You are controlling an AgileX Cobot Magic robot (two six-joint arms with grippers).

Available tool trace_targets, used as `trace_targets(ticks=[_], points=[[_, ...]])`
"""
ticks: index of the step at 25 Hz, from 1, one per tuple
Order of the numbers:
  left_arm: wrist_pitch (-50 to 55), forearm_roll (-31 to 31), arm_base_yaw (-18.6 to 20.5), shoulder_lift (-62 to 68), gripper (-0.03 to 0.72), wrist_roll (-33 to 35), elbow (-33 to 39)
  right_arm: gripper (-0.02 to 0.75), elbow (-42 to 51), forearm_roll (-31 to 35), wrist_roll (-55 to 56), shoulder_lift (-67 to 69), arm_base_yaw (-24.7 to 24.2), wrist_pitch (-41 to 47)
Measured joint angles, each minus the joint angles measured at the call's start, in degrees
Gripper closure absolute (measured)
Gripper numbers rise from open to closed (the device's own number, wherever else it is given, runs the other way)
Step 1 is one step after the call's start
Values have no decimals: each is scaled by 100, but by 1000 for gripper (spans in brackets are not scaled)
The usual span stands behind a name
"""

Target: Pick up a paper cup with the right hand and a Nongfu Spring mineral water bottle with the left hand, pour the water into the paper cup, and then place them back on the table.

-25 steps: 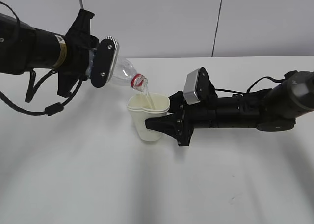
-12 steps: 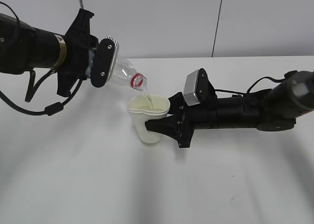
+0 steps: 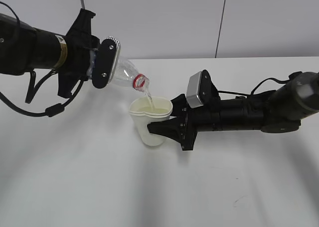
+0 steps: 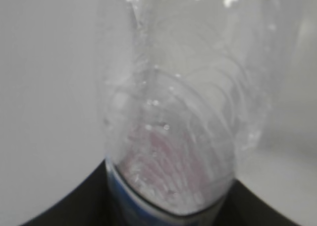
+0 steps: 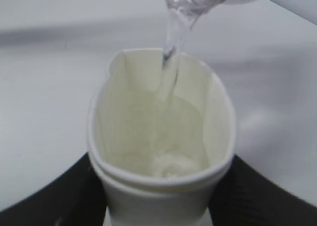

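My left gripper (image 3: 102, 62) is shut on the clear Nongfu Spring bottle (image 3: 122, 73) and holds it tilted, its red-ringed neck (image 3: 140, 81) down to the right. The bottle fills the left wrist view (image 4: 183, 112). A thin stream of water (image 3: 148, 95) runs from the neck into the cream-white paper cup (image 3: 149, 120). My right gripper (image 3: 162, 127) is shut on the cup and squeezes its rim oval. In the right wrist view the cup (image 5: 158, 137) sits between the black fingers (image 5: 247, 196), and water (image 5: 171, 57) pools at its bottom.
The white table (image 3: 99, 187) stretches all round under both arms. A pale wall with a dark vertical seam (image 3: 222, 23) stands behind. A black cable (image 3: 45, 110) loops below the left arm.
The water keeps running and the level in the cup has risen. The right gripper and the cup have stayed in place. The bottle stays tilted in place.
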Motion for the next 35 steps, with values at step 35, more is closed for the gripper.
trace_targets(ticks=[35], points=[[-780,-3993,-17,-26,387,-373,-10,329,0,667,-237,9,0,-166]])
